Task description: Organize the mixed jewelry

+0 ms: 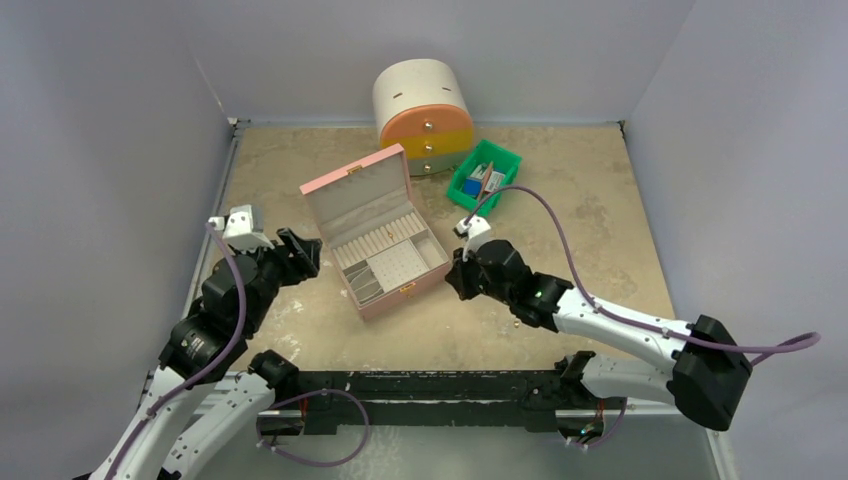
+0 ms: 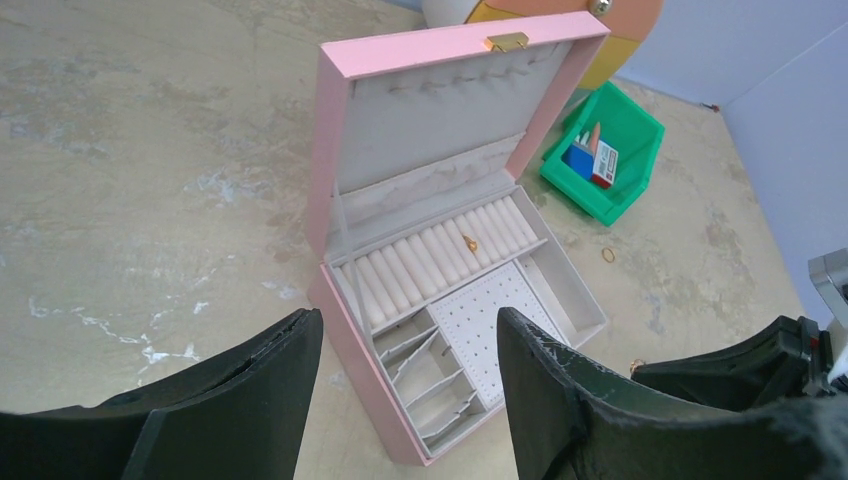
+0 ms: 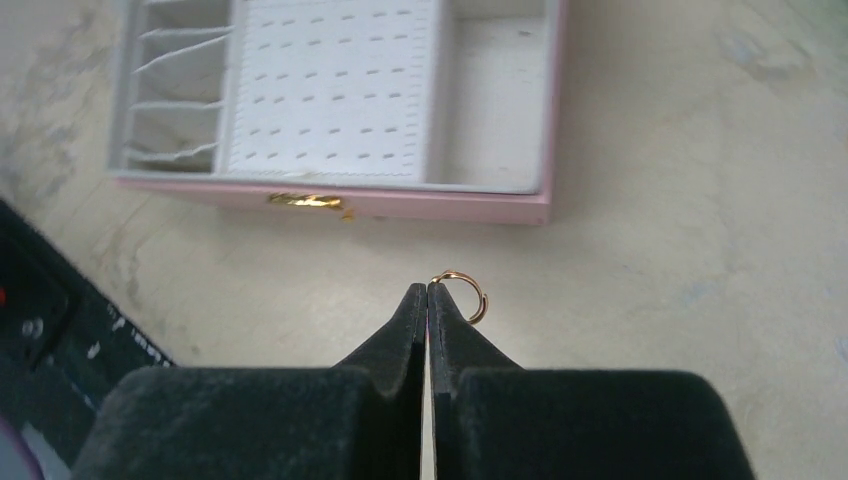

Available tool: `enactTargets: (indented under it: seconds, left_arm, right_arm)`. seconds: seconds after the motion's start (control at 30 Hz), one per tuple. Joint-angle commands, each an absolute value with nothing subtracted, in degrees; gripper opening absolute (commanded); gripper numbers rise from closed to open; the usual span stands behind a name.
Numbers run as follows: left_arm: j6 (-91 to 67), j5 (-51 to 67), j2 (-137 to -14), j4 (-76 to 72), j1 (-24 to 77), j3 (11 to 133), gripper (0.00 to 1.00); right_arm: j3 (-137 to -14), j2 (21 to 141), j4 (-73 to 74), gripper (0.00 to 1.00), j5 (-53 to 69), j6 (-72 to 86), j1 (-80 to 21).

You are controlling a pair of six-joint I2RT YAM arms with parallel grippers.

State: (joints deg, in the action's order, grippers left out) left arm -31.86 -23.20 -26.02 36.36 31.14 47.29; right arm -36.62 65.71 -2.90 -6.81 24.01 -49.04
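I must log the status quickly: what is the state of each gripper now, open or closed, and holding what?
Left gripper: open, holding nothing.
Right gripper: closed, pinching a small thin gold-coloured ring at its fingertips.

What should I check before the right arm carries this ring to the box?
1. Right fingers shut on gold ring: ok, though it is pinched only at the tips.
2. Jewelry box lid open: ok.
3. Ring rolls have free slots: ok, one seated ring.
4. Left fingers open, off the box: ok.
5. All jewelry picked up: not ok, loose ring lies on table near green bin.
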Motion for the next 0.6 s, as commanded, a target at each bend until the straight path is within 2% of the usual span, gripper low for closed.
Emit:
enactTargets:
  seconds: [0.0,0.3,0.57]
  left_arm:
    - [-30.57,-18.29,-28.29,33.41,30.85,49.14,0.64]
    - [-28.04,-5.49,-34.07,37.2,30.84,55.17,0.64]
    - [-25.16,13.65,-41.02,38.5,30.85,55.69,0.62]
  right_arm:
    - [-37.68,63.24,-9.3,0.0,-4.64,10.33,-55.2]
    - [-37.21,61.41,-16.31,0.0,5.34,-11.15,-60.84]
    - [-40.32,62.42,-11.53,0.0,18.21,-30.71,-63.46]
